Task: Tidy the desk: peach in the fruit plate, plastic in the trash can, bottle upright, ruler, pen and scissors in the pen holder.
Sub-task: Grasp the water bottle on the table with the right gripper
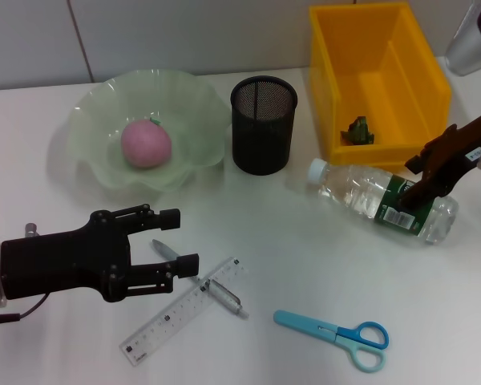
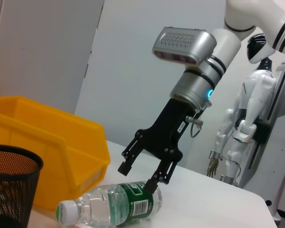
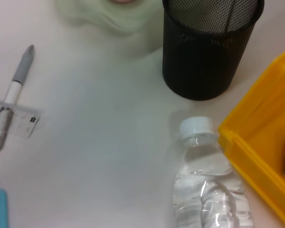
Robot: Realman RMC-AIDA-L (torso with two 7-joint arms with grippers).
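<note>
1. My right gripper (image 2: 141,176), jaws apart, hovers just above the bottle (image 1: 382,200), which lies on its side at 3 o'clock; its green label's print is unreadable.
2. My left gripper (image 1: 179,241), jaws apart, hovers at 8 o'clock by the pen (image 1: 200,279) and ruler (image 1: 183,310).
3. The peach (image 1: 146,144) sits in the plate (image 1: 96,116) at 11 o'clock.

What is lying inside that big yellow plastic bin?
The yellow plastic bin holds one small crumpled greenish-brown scrap on its floor near the front wall. The strip of floor right behind that front wall is hidden.
</note>
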